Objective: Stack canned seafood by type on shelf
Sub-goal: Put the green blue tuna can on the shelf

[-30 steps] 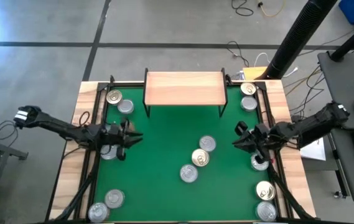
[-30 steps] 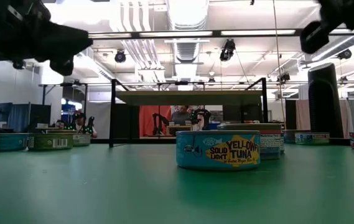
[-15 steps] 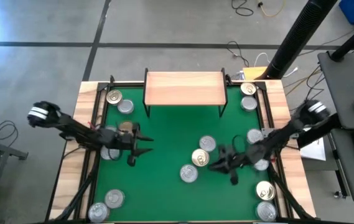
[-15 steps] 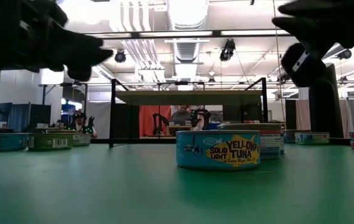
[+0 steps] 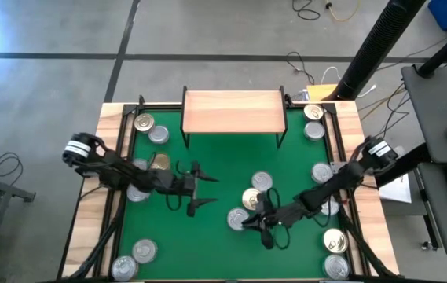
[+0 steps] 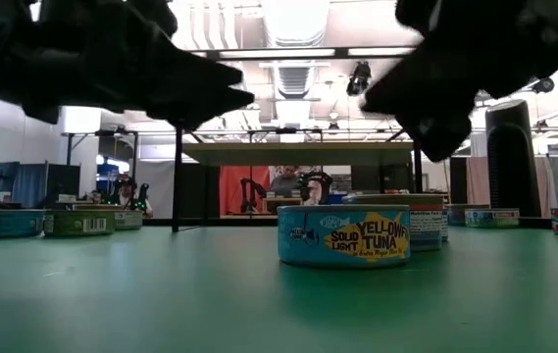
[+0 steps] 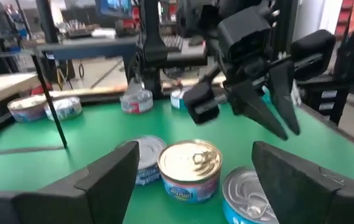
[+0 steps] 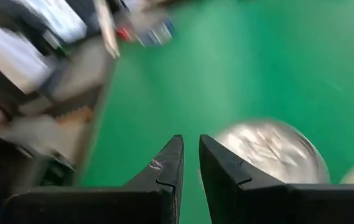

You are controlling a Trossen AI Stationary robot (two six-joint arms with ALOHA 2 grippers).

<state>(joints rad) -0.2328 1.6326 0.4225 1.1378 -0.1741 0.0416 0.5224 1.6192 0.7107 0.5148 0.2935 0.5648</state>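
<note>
Green tabletop (image 5: 207, 165) w/ wooden border. Shelf (image 5: 233, 112) at far edge, centre, nothing on it. Left hand (image 5: 202, 191) over mid-tabletop, fingers spread, holding nothing. Right hand (image 5: 252, 226) low beside centre tins, fingers nearly pressed together, holding nothing. Three canned seafood tins (image 5: 250, 199) clustered in centre, between the hands; others sit along both side edges & near corners.
</note>
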